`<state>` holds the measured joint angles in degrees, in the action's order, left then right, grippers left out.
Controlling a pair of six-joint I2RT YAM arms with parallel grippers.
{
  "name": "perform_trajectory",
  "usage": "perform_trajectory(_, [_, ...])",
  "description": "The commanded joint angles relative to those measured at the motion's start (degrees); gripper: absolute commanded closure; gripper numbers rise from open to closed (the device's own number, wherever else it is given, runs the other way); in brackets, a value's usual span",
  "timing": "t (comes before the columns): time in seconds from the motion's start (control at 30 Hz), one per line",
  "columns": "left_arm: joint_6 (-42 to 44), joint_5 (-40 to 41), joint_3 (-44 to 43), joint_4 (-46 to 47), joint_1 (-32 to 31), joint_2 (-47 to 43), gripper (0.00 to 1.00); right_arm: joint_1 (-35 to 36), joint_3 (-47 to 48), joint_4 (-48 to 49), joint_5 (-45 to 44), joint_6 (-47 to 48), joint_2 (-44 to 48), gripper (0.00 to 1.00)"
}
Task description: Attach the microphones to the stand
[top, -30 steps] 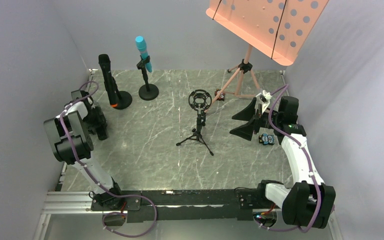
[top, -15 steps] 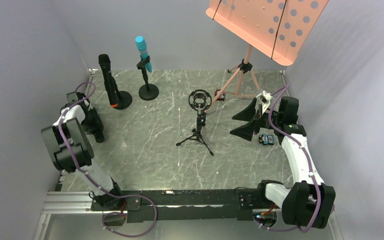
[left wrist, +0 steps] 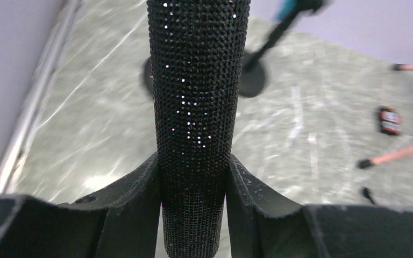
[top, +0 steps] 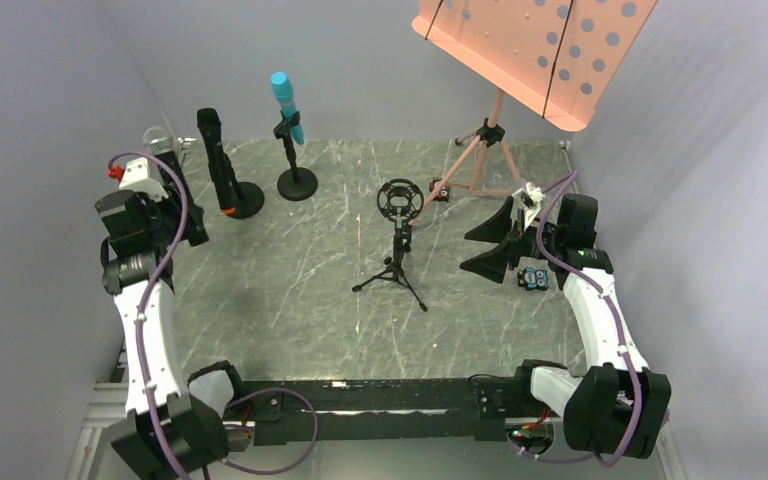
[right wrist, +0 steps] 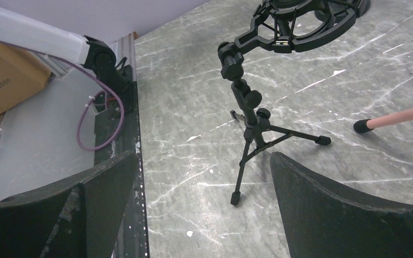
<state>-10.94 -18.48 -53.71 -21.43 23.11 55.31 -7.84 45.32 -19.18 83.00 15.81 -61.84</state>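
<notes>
My left gripper [top: 172, 172] is raised at the far left and shut on the black microphone with the mesh head [top: 156, 138]. In the left wrist view its mesh body [left wrist: 196, 80] is pinched between the two fingers of that gripper [left wrist: 193, 161]. The long black microphone with an orange end [top: 220, 160] stands in a round-base stand. The cyan-blue microphone [top: 286, 104] sits clipped on another round-base stand [top: 297, 183]. A small tripod stand [top: 397, 265] with an empty ring mount [top: 400, 199] is mid-table. My right gripper [top: 500, 240] stands open beside the tripod [right wrist: 253, 123], nothing between the fingers of that gripper [right wrist: 204, 161].
A pink music stand [top: 530, 50] rises at the back right, its legs [top: 485, 150] spread on the table. A small red-black object [top: 441, 193] lies near them and a small blue one [top: 532, 278] by my right arm. Grey walls close in on three sides.
My left arm has lifted from the table's left side and swung toward the far left corner, its jaws now closed on the mesh-head microphone. The right arm has not moved.
</notes>
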Motion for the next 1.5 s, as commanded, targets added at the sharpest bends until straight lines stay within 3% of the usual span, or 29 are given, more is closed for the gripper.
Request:
perform_trajectory(0.0, [-6.31,-14.55,1.19,13.87,-6.82,-6.8,1.0,-0.25,3.18,-7.15,0.25,9.53,0.91,0.0])
perform_trajectory(0.27, [-8.52,-18.92,-1.38,25.88,-32.1,-7.63,1.0,-0.25,7.63,-17.61,-1.99,20.09,0.4,0.0])
perform_trajectory(0.43, [-7.9,-17.48,-4.13,29.13,-45.8,-2.72,1.0,1.1,21.2,-29.96,-1.71,27.95,-3.31,0.0])
perform_trajectory(0.53, [-8.05,-15.68,-5.22,32.55,-53.02,1.21,1.0,3.31,29.83,-29.81,-0.84,24.16,-6.15,0.0])
perform_trajectory(0.7, [-10.01,-15.84,-8.02,39.93,-60.81,8.77,1.0,11.63,34.43,-9.82,0.06,2.42,-7.69,0.0])
perform_trajectory(0.77, [-10.48,-16.25,-8.82,41.76,-63.0,11.37,1.0,14.63,37.74,-7.05,-2.73,-2.04,-9.35,0.0])
perform_trajectory(0.9, [-10.17,-16.28,-10.43,42.9,-65.26,14.49,1.0,18.18,39.36,4.69,-2.82,-14.76,-11.23,0.0])
perform_trajectory(1.03, [-10.48,-16.45,-10.86,44.38,-65.93,15.88,1.0,20.34,37.88,20.95,-2.01,-34.76,-12.16,0.0])
perform_trajectory(1.1, [-10.66,-16.59,-10.88,45.11,-66.55,16.34,1.0,20.58,35.33,35.52,-2.73,-48.16,-12.7,0.0])
perform_trajectory(1.2, [-11.25,-16.77,-10.65,46.04,-67.14,17.12,1.0,20.62,28.69,74.95,-4.32,-76.08,-14.6,0.0])
perform_trajectory(1.23, [-11.41,-16.89,-10.48,46.38,-67.23,17.31,1.0,20.64,28.31,82.41,-4.89,-82.56,-15.74,0.0])
perform_trajectory(1.27, [-11.51,-16.92,-10.53,46.59,-67.29,17.49,1.0,20.72,28.68,85.77,-5.21,-86.96,-16.74,0.0])
perform_trajectory(1.33, [-11.52,-17.11,-10.55,46.68,-67.44,17.71,1.0,20.81,29.78,83.57,-5.55,-88.04,-17.68,0.01])
perform_trajectory(1.47, [-10.47,-16.81,-11.09,45.61,-67.59,18.01,1.0,21.21,31.15,71.04,-5.52,-78.26,-16.49,0.03])
